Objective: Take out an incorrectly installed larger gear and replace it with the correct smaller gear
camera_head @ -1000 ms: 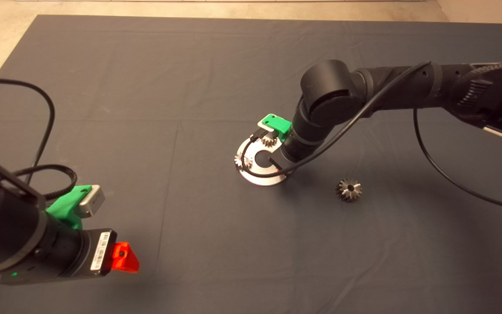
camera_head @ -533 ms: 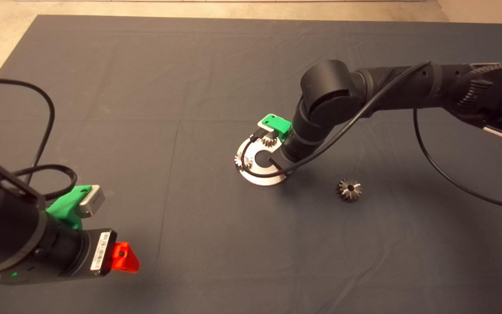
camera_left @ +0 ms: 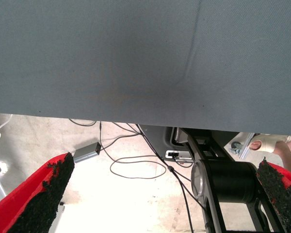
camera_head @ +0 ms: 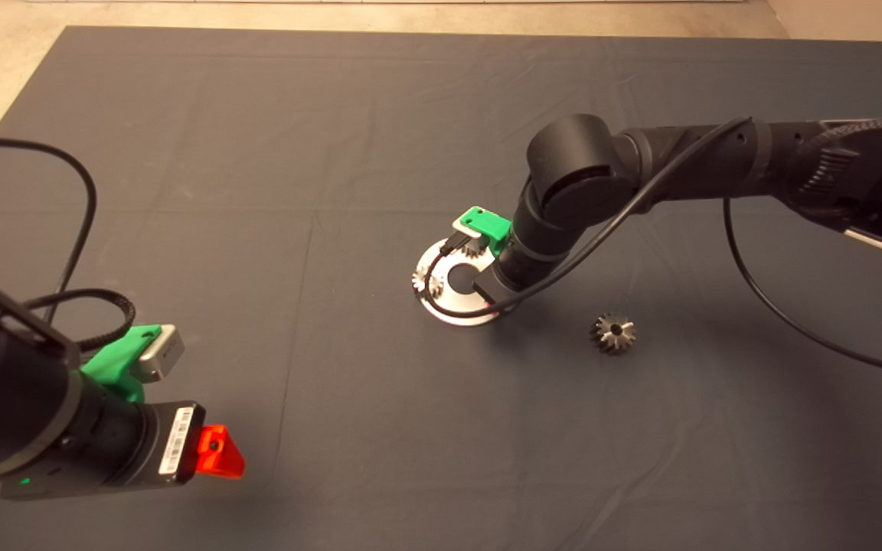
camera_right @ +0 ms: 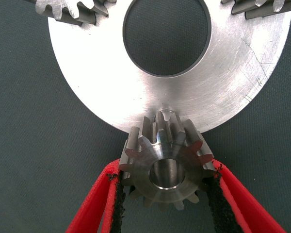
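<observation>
The smaller gear [camera_right: 165,167] is sitting between the right claw's [camera_right: 166,194] red fingers, pinched on both flanks, overlapping the rim of the round metal plate [camera_right: 150,99]; only the right wrist cam is showing this, since in the head view the arm is hiding it. The larger gear [camera_head: 613,334] is lying alone on the mat [camera_head: 380,428], w/ wide open room around it. The left claw [camera_left: 155,194] is waiting spread at the bench's near-left edge.
</observation>
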Controlling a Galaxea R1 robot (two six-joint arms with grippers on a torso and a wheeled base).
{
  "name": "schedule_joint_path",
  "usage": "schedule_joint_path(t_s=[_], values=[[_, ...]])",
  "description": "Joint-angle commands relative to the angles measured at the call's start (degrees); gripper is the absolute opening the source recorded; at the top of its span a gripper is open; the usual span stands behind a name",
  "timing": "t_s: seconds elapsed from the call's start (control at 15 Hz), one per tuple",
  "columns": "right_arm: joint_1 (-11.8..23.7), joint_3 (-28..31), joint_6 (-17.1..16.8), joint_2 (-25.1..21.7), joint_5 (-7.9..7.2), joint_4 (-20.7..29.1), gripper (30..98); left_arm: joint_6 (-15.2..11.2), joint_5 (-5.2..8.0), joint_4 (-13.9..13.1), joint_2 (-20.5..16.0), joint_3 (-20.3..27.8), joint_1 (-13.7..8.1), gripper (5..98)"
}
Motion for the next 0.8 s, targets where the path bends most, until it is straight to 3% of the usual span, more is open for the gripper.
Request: schedule_joint_path(t_s=[0.0,0.73], values=[[1.51,0.33,-0.13,0.26,-0.18,1.14,39.4,-0.33,7.12,-1.13,-0.14,0.85,-0.24,97.7],[1.87,0.41,0.05,-0.27,-0.09,1.14,39.4,-0.24,7.12,-1.13,-0.14,0.85,-0.24,97.7]])
